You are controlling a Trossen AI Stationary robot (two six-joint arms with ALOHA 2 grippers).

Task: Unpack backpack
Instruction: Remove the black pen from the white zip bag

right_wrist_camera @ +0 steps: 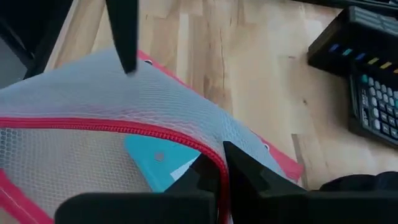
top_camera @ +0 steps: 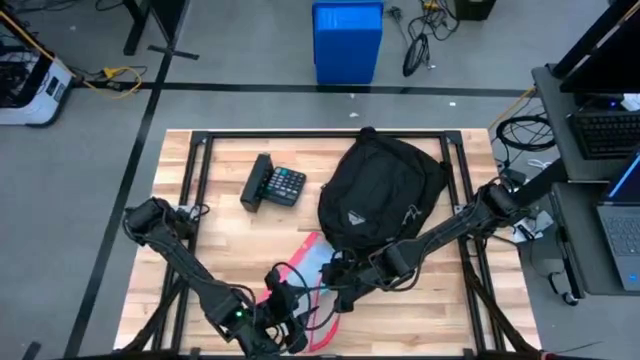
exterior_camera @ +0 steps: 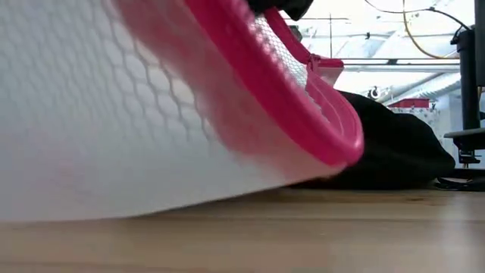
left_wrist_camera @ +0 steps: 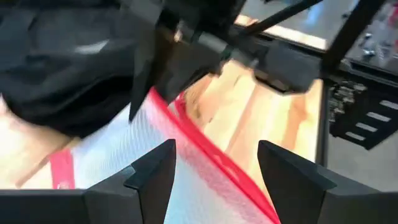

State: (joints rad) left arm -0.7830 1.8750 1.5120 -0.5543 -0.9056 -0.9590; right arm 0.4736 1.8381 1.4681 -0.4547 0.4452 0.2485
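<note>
Wood table (top_camera: 220, 240), dark frame. Backpack (top_camera: 375, 195) lying mid-table toward far edge, calculator (top_camera: 275, 185) just beside. Right gripper (right_wrist_camera: 221, 177) reaching in at near edge, pinching red zipper edge of mesh pouch (top_camera: 310, 275) (blue card (right_wrist_camera: 158, 162) inside). Left gripper (left_wrist_camera: 214, 168) spread wide, over same pouch.

no text can be read; the backpack (top_camera: 380, 190) logo patch is illegible.

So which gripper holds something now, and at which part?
The right gripper pinches the mesh pouch at its red zipper edge; the left gripper is open, holding nothing.
</note>
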